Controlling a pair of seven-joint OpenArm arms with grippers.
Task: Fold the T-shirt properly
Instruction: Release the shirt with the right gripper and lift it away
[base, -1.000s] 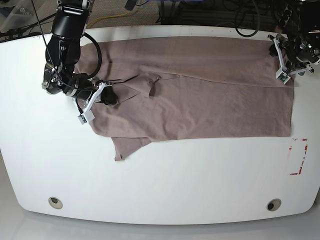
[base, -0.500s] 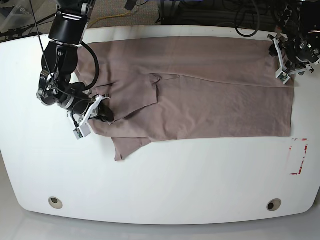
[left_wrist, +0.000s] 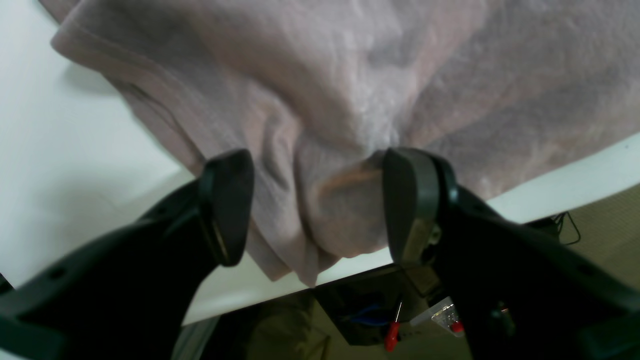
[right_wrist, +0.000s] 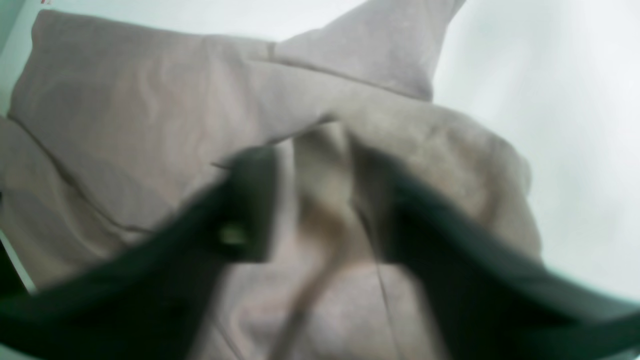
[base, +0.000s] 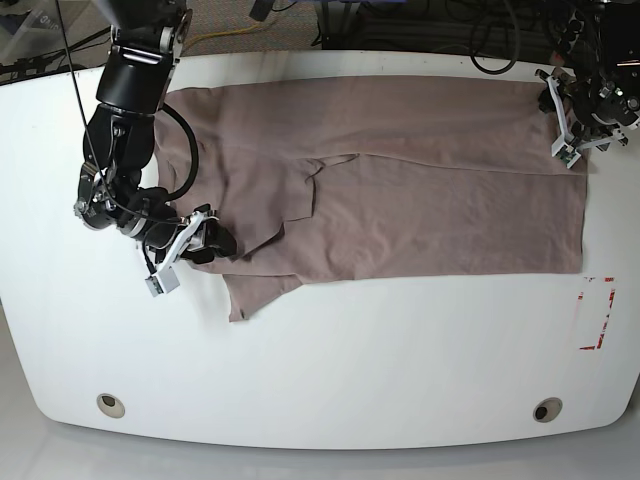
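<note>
Left wrist view: the left gripper's (left_wrist: 315, 205) two black jaws stand apart, a bunched fold of the one soft, dusty mauve-brown cotton T-shirt (left_wrist: 350, 100) between them at the smooth white counter's (left_wrist: 65, 150) edge; the right jaw touches the cloth, a gap shows beside the left.

Right wrist view: blurred; the right gripper's (right_wrist: 312, 200) two dark jaws sit parted over a raised fold; whether they grip it I cannot tell.

Base view: one T-shirt (base: 420, 190) lies flat, long axis across the counter (base: 350, 370), a short sleeve (base: 255, 290) pointing toward the near edge. Two arms, one at each end.
</note>
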